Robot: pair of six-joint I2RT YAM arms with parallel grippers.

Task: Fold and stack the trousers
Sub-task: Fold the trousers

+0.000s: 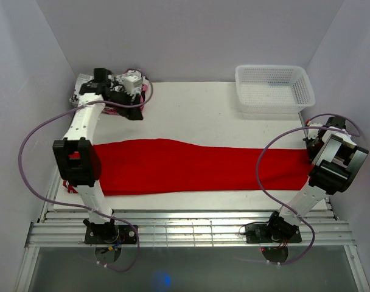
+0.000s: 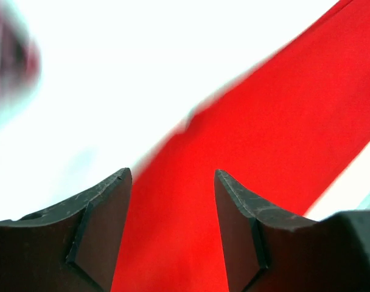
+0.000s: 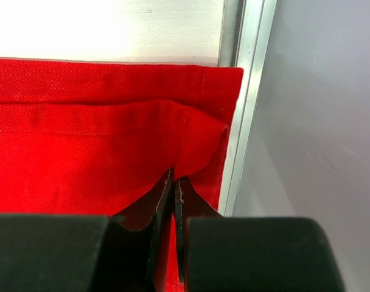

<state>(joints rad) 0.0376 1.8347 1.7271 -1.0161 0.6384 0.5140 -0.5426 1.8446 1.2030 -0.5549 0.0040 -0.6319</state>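
Barely begun | trousers (image 1: pixel 191 165) flat, full-length | right gripper (image 3: pixel 174 204) pinching their end | left gripper (image 2: pixel 173 177) apart, empty | folding, stacking both to do

trousers (image 1: pixel 185 165) left end behind left arm (image 1: pixel 77 159), cloth edge blurred

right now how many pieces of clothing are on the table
2: red trousers spread across the middle, and a printed garment at the far left corner, mostly hidden behind the left arm.
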